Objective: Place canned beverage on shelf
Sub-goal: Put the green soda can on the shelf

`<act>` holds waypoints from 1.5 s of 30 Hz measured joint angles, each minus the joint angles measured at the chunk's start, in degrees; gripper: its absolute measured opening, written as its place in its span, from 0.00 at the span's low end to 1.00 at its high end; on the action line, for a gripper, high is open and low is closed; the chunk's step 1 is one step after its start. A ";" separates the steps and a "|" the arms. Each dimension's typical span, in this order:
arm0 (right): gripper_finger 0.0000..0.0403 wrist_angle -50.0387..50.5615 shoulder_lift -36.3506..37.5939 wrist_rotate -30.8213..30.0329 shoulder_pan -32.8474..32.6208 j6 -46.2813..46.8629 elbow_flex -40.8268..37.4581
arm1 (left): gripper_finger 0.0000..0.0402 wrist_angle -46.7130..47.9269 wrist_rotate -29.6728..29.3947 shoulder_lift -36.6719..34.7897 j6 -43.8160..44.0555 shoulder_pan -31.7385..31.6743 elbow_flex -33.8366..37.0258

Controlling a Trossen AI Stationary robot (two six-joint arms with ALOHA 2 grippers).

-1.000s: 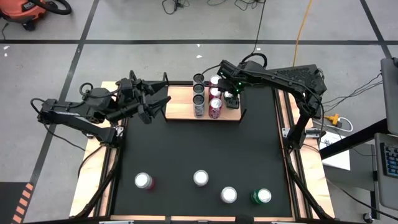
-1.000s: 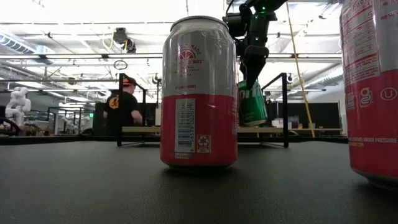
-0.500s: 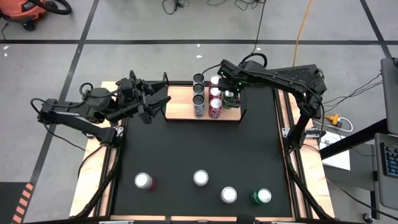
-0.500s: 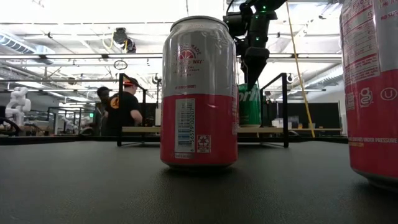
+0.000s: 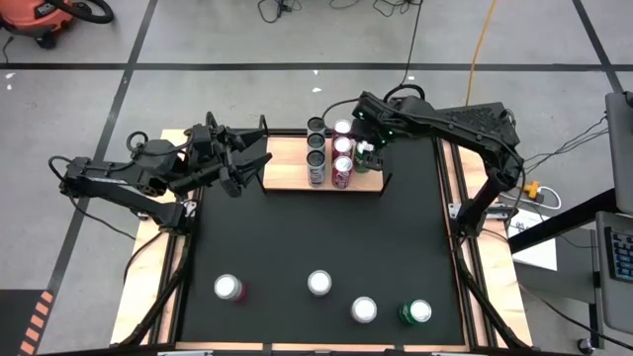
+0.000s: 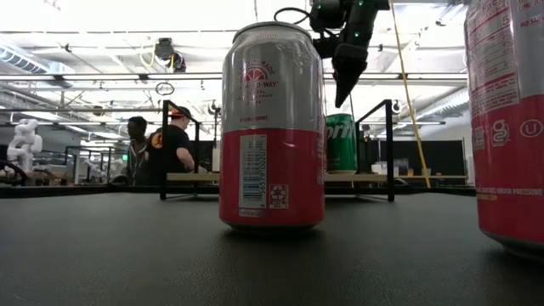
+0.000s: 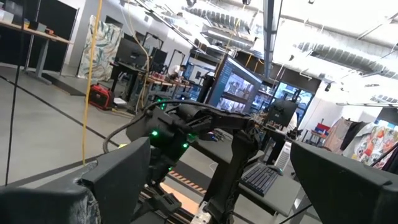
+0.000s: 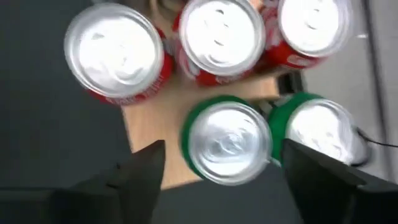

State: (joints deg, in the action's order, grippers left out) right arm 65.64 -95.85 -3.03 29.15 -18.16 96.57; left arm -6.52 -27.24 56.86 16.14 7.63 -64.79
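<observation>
The right arm's dark two-finger gripper [image 6: 347,83] hangs over the right end of the flat light-brown wooden shelf [image 5: 287,175], which lies along the far edge of the black mat [image 5: 316,237]. Its fingers [image 8: 142,168] stand wide apart with nothing between them, straight above a green canned beverage with a silver top [image 8: 227,141] but clear of it. From table height that green can [image 6: 342,143] stands upright on the board, with the gripper's tips hanging free above its lid. A second green can [image 8: 320,134] stands just beside it, and three red cans with silver tops [image 8: 221,34] sit in a row on the board next to them. From above, the cans crowd the shelf's right half [image 5: 330,153], the left half bare.

The left arm's gripper [image 5: 255,158] waits off the shelf's left end, near the mat's far left corner, jaws spread wide and empty.

Along the mat's near edge stand four more cans: a red one [image 5: 228,288] towards the left, two silver-topped ones [image 5: 318,283] in the middle and a green one [image 5: 416,312] towards the right.

Two people [image 6: 161,146] stand in the room beyond the table.
</observation>
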 joint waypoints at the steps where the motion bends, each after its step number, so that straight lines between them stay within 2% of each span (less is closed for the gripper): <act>1: 0.70 -0.32 -0.11 1.37 0.01 0.52 0.00 | 0.96 0.00 0.00 0.00 0.00 -0.01 0.00; 4: 0.56 -2.47 -0.63 2.72 0.02 2.69 -0.27 | 0.96 0.00 0.00 0.00 0.00 -0.01 0.00; 12: 0.08 -4.20 -0.43 3.20 0.02 6.42 -4.76 | 0.96 0.02 0.00 0.00 0.00 0.00 -0.02; 14: 0.02 -4.93 -0.41 3.26 0.02 6.87 -5.48 | 0.96 0.02 0.00 0.00 0.00 0.01 -0.02; 18: 0.04 -6.10 -0.41 3.19 0.00 7.93 -5.81 | 0.96 0.02 0.00 -0.01 0.00 0.00 -0.02; 22: 0.01 -5.68 -0.46 3.04 0.00 8.06 -5.84 | 0.96 0.13 0.07 -0.21 -0.02 -0.01 -0.02; 34: 0.00 -3.04 -0.15 1.35 0.11 3.82 -5.90 | 0.96 1.81 0.37 -0.36 -0.04 -0.01 -0.02; 45: 0.00 -1.73 -0.09 1.29 0.26 3.51 -5.90 | 0.96 2.93 0.44 -0.74 -0.04 0.01 -0.02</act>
State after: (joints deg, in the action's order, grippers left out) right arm 63.91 -95.94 -1.74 29.41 -14.66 90.67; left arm -3.60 -26.81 56.12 16.10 7.64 -64.82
